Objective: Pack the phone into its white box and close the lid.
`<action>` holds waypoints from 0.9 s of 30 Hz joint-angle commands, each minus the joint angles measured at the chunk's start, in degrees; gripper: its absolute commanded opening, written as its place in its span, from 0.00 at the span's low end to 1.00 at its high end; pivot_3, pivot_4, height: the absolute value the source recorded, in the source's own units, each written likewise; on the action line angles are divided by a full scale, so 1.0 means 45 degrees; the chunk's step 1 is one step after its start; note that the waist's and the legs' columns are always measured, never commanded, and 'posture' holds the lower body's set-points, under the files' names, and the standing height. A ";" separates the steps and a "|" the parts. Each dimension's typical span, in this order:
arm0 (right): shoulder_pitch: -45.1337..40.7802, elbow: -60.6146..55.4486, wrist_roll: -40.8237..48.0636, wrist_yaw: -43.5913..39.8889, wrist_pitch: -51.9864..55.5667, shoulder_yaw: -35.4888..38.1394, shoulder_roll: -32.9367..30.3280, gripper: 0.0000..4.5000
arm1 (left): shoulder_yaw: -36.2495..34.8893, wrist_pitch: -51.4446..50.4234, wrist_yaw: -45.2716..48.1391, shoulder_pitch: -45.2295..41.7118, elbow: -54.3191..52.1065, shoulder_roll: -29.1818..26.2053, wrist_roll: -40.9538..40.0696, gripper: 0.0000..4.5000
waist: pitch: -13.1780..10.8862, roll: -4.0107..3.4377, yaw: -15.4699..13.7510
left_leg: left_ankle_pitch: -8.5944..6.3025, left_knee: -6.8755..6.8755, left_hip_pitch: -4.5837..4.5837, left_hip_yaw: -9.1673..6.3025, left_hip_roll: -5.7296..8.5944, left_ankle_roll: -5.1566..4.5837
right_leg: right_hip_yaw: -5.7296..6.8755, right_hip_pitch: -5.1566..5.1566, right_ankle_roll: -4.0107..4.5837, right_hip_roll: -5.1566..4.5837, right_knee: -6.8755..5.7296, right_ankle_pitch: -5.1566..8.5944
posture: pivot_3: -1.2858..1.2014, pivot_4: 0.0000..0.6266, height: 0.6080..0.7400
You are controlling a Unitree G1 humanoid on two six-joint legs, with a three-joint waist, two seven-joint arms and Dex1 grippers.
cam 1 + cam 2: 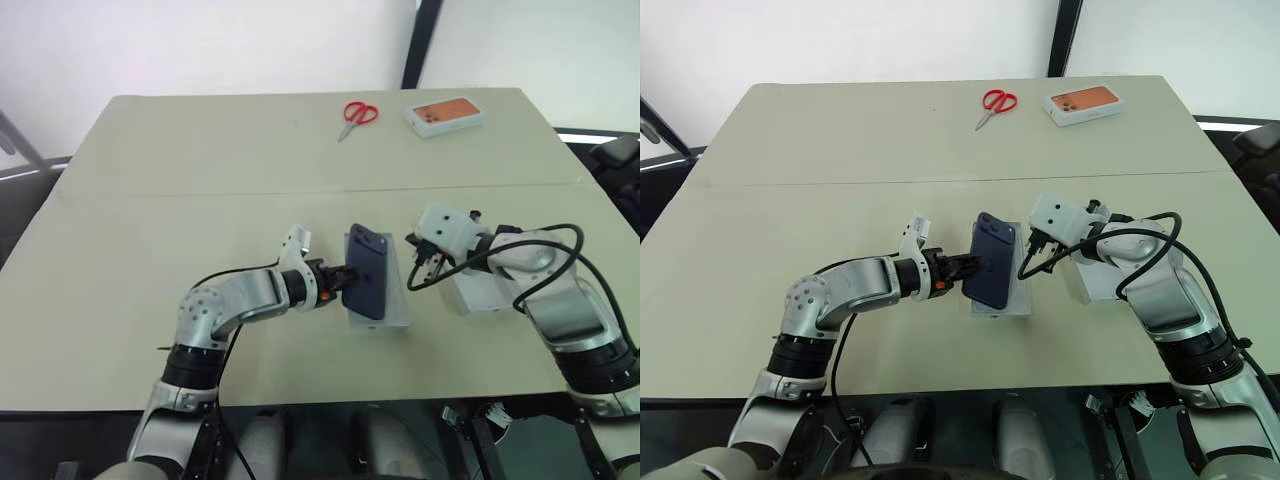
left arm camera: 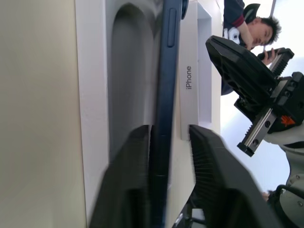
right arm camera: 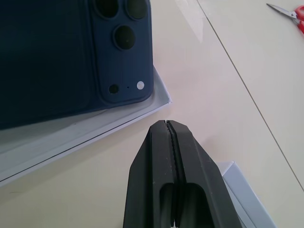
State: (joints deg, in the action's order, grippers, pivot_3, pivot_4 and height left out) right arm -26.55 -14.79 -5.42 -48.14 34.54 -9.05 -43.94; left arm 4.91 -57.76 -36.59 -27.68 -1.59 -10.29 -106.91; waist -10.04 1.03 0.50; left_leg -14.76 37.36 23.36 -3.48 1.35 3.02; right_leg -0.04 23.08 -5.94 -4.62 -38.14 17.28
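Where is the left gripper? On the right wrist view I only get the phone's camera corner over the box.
Observer: The left gripper is at the phone's long edge on the robot's left. Its fingers sit either side of that edge, with a gap at one finger.
Operator: Is the phone lying flat?
Observer: No. It is tilted, and the edge by the left gripper is lifted above the box.
Operator: Is anything under my right arm?
Observer: Yes, a white box part lies on the table there, beside the box.

The phone point(image 1: 992, 262) leans tilted over the white box point(image 1: 1018, 300) before me; my right gripper point(image 1: 1032, 243) just right; scissors point(image 1: 994, 104) far behind.
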 commanded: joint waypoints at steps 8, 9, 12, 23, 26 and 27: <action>-0.0289 -0.0104 0.0004 0.0138 -0.0193 0.0194 -0.0136 0.00 | 0.0316 -0.0734 0.0919 -0.0169 -0.0681 -0.1416 -0.1301 0.99 | 0.0002 -0.0004 0.0035 | 0.0000 -0.0002 -0.0002 -0.0001 -0.0005 0.0000 | -0.0001 0.0001 0.0000 0.0007 -0.0001 0.0000 | 0.52 0.24 1.00; -0.0291 -0.0105 0.0006 0.0138 -0.0195 0.0189 -0.0137 0.00 | 0.0355 -0.0785 0.1014 -0.0172 -0.0725 -0.1573 -0.1337 0.99 | 0.0002 -0.0004 0.0029 | 0.0000 -0.0002 -0.0002 -0.0002 -0.0007 0.0001 | -0.0001 0.0001 0.0001 0.0009 -0.0003 0.0000 | 0.52 0.24 1.00; -0.0316 -0.0082 0.0021 0.0145 -0.0205 0.0163 -0.0124 0.00 | 0.0417 -0.1078 0.1470 -0.0215 -0.0974 -0.2228 -0.1352 0.99 | 0.0002 -0.0004 0.0022 | 0.0000 0.0000 -0.0001 -0.0001 -0.0009 0.0000 | -0.0002 0.0001 0.0001 0.0003 -0.0002 0.0000 | 0.52 0.24 1.00; -0.0189 -0.0025 0.0031 0.0142 -0.0308 0.0258 -0.0249 0.00 | -0.0741 -0.0822 0.4136 -0.0643 -0.1555 -0.4663 0.0510 0.99 | 0.0002 -0.0005 0.0025 | 0.0000 -0.0003 -0.0001 0.0001 -0.0009 0.0000 | -0.0002 0.0001 0.0002 0.0005 0.0000 0.0001 | 0.52 0.24 1.00; -0.0121 0.0021 -0.0034 0.0098 -0.0450 0.0260 -0.0401 0.00 | -0.0360 -0.0838 0.5813 -0.0680 -0.2107 -0.5740 0.3686 0.99 | 0.0002 -0.0009 0.0044 | 0.0000 -0.0011 -0.0003 0.0006 -0.0001 -0.0001 | -0.0001 0.0002 0.0002 0.0016 0.0001 0.0002 | 0.52 0.24 1.00; -0.0099 0.0026 -0.0074 0.0092 -0.0502 0.0233 -0.0458 0.00 | -0.0192 -0.0818 0.6291 -0.0680 -0.2204 -0.5956 0.4478 0.99 | 0.0001 -0.0010 0.0036 | -0.0001 -0.0014 -0.0004 0.0007 0.0004 -0.0001 | -0.0001 0.0002 0.0003 0.0016 0.0000 0.0002 | 0.52 0.24 1.00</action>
State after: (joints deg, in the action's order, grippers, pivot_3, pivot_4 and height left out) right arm -26.90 -13.83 -5.46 -47.69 33.39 -9.11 -44.85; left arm 3.54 -61.87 -12.28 -30.01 -9.25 -36.23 -92.63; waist -10.03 0.99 0.67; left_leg -14.77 37.30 23.35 -3.44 1.37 3.01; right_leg -0.05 23.09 -5.93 -4.54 -38.14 17.29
